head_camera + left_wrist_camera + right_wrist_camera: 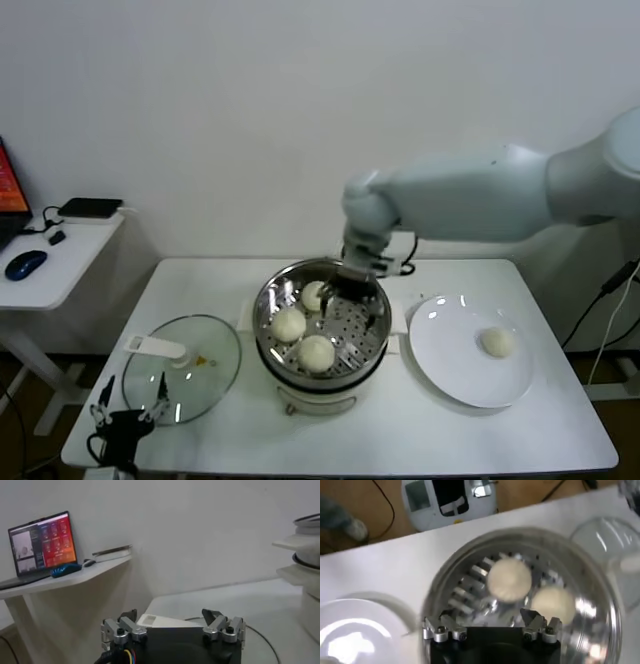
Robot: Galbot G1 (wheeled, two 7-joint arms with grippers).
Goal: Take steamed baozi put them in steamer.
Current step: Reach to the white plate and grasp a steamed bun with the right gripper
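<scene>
The shiny steel steamer stands mid-table and holds three cream-white baozi. A further baozi lies on the white plate to the right. My right gripper hangs over the steamer's right half, open and empty. In the right wrist view its fingers stand wide apart above the perforated tray, with two baozi just beyond them. My left gripper is parked at the table's front left, open.
A glass lid with a white handle lies left of the steamer, just ahead of the left gripper. A white side table with a mouse and laptop stands at far left. The wall is close behind.
</scene>
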